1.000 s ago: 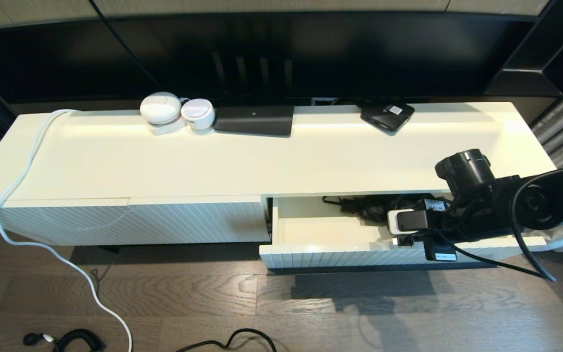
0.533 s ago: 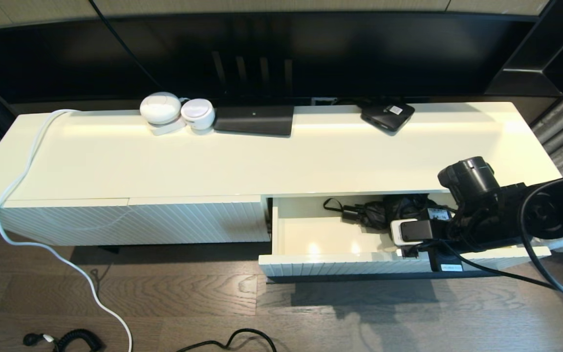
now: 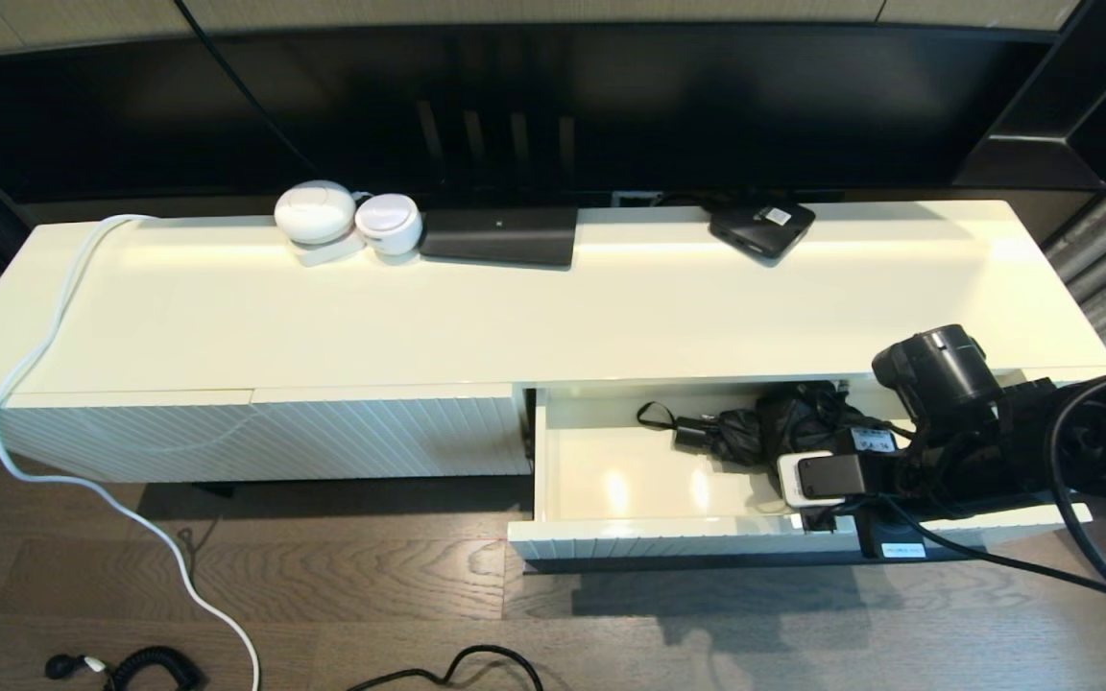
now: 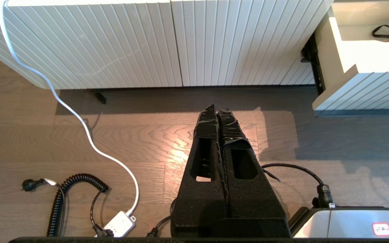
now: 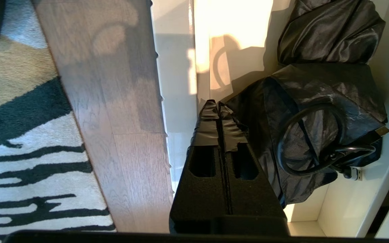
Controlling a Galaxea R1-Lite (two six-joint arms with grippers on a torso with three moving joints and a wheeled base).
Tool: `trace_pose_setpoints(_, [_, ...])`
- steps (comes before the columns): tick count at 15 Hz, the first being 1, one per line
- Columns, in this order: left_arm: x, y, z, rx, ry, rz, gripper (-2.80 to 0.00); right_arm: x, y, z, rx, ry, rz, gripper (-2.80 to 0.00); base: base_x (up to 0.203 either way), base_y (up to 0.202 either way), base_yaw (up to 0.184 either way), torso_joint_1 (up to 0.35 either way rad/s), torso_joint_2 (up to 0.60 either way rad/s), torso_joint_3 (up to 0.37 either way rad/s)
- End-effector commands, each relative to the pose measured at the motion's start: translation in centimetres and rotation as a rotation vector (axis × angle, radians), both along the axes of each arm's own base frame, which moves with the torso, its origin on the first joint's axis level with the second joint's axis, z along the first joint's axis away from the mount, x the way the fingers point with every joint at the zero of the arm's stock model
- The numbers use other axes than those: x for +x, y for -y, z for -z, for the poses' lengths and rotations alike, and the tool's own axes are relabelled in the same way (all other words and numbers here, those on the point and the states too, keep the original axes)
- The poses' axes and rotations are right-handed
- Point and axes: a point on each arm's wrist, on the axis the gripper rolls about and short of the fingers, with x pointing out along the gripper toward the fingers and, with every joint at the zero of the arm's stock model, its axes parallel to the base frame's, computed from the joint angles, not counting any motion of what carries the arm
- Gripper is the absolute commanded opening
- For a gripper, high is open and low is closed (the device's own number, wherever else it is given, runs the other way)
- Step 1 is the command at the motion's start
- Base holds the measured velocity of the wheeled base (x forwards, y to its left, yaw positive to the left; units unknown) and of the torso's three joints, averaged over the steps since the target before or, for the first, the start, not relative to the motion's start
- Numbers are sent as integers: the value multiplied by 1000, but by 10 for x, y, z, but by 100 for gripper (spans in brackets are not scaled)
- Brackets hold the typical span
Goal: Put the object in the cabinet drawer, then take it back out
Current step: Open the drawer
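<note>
Reaching in from the right, the right gripper hangs over the cabinet drawer front edge, jaws together.

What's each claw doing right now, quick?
Left claw: shut, empty, parked above the floor.
Right claw: shut, holding nothing, over the drawer front edge beside the black bag.

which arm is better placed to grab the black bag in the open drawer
Right. The right gripper, shut and empty, hangs inside the cabinet drawer right beside the black bag; the left gripper is parked over the floor.
</note>
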Motion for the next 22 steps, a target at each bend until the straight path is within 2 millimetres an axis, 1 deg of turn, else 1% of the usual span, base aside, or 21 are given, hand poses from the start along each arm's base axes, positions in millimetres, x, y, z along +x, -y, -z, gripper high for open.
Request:
trace_pose_setpoints(1, [0,0,0,0,-1,-2,-280,-2,0,0,-4,-5,-7,-280,0,0,0,0,0,0])
trace_pose_setpoints(6, [0,0,0,0,-1,0,-280,3,-1,-4,4,17,-8,-280,0,0,0,0,0,0])
trace_pose_setpoints(8, [0,0,0,0,0,0,-280,3,-1,-13,14,51,-7,-280,0,0,0,0,0,0])
trace_pose_setpoints(9, [0,0,0,0,-1,0,-280,3,-1,-13,14,51,-7,-280,0,0,0,0,0,0])
trace_pose_setpoints(10, [0,0,0,0,0,-2,-280,1,-1,-18,19,71,-7,-280,0,0,0,0,0,0])
trace_pose_setpoints(12, [0,0,0,0,0,0,-280,-4,0,-40,37,145,-9,-280,0,0,0,0,0,0])
trace_pose_setpoints(14, [0,0,0,0,0,0,-280,-7,1,-50,43,172,-8,-280,0,0,0,0,0,0])
trace_pose_setpoints(16, [0,0,0,0,0,0,-280,-17,5,-64,50,213,-3,-280,0,0,0,0,0,0])
trace_pose_setpoints(18, [0,0,0,0,0,0,-280,-26,8,-72,48,227,1,-280,0,0,0,0,0,0])
trace_pose_setpoints(19, [0,0,0,0,-1,0,-280,-32,10,-74,46,225,4,0,0,0,0,0,0,0])
trace_pose_setpoints(22, [0,0,0,0,0,0,-280,-34,11,-67,13,194,34,0,0,0,0,0,0,0])
